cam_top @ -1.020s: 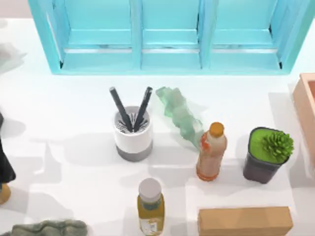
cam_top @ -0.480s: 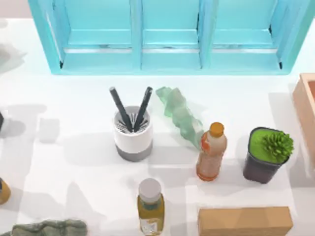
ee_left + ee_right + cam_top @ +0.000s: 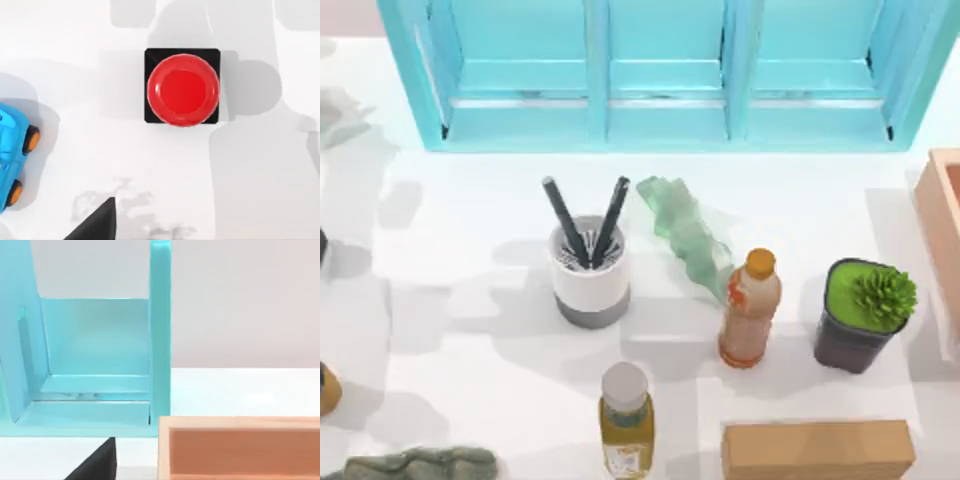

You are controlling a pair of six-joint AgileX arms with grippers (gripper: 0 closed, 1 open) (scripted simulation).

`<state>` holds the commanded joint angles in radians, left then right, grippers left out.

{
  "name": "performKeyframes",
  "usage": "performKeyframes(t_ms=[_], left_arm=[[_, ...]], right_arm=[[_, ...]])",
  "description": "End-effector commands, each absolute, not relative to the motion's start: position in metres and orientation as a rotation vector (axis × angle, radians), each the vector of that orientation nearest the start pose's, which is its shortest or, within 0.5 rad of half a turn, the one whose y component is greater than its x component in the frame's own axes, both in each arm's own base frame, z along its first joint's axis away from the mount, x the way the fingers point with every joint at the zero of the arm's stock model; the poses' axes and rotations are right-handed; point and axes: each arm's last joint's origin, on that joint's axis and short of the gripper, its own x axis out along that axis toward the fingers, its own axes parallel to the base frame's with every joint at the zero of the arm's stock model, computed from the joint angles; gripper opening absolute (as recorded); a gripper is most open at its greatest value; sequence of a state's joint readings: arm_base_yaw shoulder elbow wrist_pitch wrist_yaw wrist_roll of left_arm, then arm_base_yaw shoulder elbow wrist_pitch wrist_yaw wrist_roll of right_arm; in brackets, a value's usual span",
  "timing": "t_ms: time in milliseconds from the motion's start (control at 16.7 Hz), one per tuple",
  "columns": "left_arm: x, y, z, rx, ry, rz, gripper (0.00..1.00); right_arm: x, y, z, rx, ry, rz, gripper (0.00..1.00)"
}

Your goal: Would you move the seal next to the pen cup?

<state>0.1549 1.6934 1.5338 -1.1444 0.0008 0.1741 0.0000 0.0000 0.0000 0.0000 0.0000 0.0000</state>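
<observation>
The seal appears from straight above in the left wrist view, its glossy red knob sitting on a black square base that rests on the white table. A dark part of my left gripper shows at the picture's edge, below the seal and apart from it. The pen cup, white with a grey bottom band and two black pens, stands left of the table's middle in the top view. A dark part of my right gripper faces the teal shelf and a peach box.
A blue toy car lies close to the seal. Around the cup are a green crumpled sheet, an orange-capped bottle, a white-capped bottle, a plant pot, a cardboard box and a teal shelf at the back.
The dark shape of my left arm at the top view's left edge has gone out of the picture. Its shadows have shifted over the left side of the table.
</observation>
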Motion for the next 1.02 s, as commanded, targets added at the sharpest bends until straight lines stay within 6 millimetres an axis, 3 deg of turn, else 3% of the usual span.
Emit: performKeyframes(t_ms=[180, 420, 840, 1020], left_arm=[[0.37, 0.069, 0.269, 0.03, 1.451, 0.004, 1.0], [0.398, 0.081, 0.252, 0.018, 1.554, -0.013, 1.0], [0.402, 0.081, 0.248, 0.019, 1.57, -0.019, 1.0], [0.404, 0.082, 0.229, 0.015, 1.574, -0.016, 1.0]], right_arm=[[0.106, -0.001, 0.16, 0.0, 0.0, 0.0, 1.0], [0.106, -0.001, 0.16, 0.0, 0.0, 0.0, 1.0], [0.106, -0.001, 0.16, 0.0, 0.0, 0.0, 1.0], [0.106, -0.001, 0.16, 0.0, 0.0, 0.0, 1.0]])
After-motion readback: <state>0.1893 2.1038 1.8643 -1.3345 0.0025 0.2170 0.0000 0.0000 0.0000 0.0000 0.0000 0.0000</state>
